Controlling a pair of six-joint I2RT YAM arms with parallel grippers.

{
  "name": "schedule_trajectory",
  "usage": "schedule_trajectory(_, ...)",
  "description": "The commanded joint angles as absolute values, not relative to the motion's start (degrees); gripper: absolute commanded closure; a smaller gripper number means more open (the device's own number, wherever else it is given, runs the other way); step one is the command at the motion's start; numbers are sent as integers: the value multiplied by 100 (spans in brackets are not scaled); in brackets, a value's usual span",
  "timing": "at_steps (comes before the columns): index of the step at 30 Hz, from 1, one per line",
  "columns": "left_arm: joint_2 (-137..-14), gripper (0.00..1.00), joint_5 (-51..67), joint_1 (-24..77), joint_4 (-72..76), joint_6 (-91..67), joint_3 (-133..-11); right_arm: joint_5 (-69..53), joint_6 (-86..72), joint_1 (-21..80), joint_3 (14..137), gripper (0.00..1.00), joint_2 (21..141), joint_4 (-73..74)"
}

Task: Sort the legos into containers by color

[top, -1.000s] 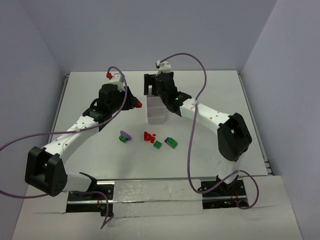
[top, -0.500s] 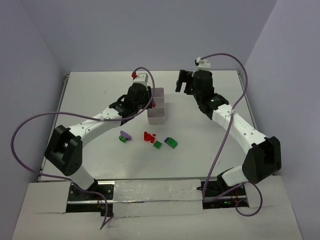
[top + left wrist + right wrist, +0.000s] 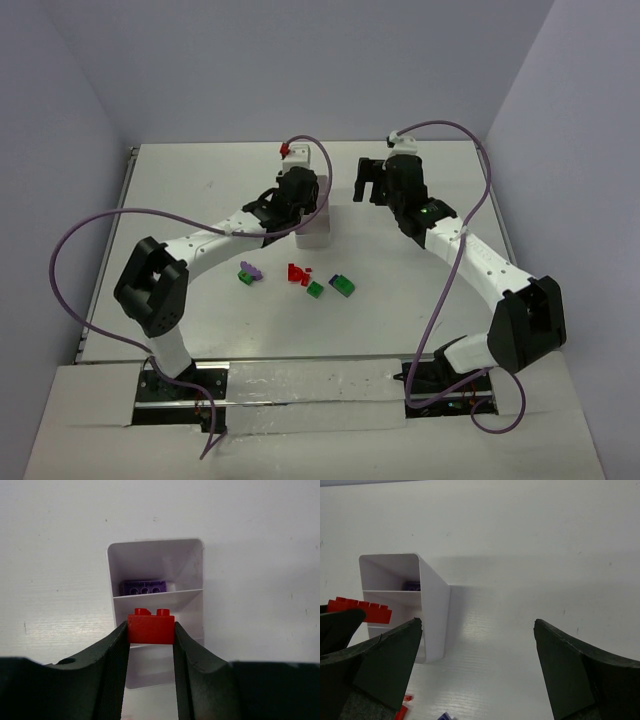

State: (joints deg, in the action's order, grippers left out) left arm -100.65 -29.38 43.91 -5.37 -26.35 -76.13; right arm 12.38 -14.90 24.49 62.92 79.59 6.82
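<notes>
My left gripper (image 3: 150, 632) is shut on a red lego (image 3: 150, 628) and holds it above the middle compartment of the white three-part tray (image 3: 156, 542). A purple lego (image 3: 144, 587) lies in the far compartment. In the top view the left gripper (image 3: 306, 208) covers most of the tray (image 3: 316, 239). My right gripper (image 3: 366, 180) is open and empty to the right of the tray (image 3: 434, 605); the held red lego (image 3: 361, 610) shows at its view's left. Loose legos lie nearer: purple-green (image 3: 250, 271), red (image 3: 298, 272), green (image 3: 315, 288), green-blue (image 3: 342, 285).
The white table (image 3: 430, 300) is walled by grey panels at the back and sides. Purple cables loop from both arms over the table. The arm bases stand at the near edge.
</notes>
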Motion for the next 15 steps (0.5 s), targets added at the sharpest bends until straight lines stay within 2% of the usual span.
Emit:
schedule_trajectory(1, -10180, 76, -3154, 4415, -503, -2647, -7893, 1227, -1387, 2417, 6274, 0, 7698, 520)
schedule_trajectory(4, -10221, 59, -3117, 4447, -557, -2676, -7872, 1201, -1376, 2417, 6254, 0, 7690, 527)
schedule_trajectory(8, -10215, 44, -3037, 4450, -563, -2681, -7822, 1195, -1371, 2410, 6234, 0, 7673, 545)
schedule_trajectory(13, -10173, 30, -2925, 4447, -574, -2650, -7856, 1138, -1389, 2403, 6228, 0, 7667, 574)
schedule_trajectory(15, -10073, 28, -2870, 4447, -588, -2573, -7858, 1101, -1357, 2399, 6239, 0, 7656, 588)
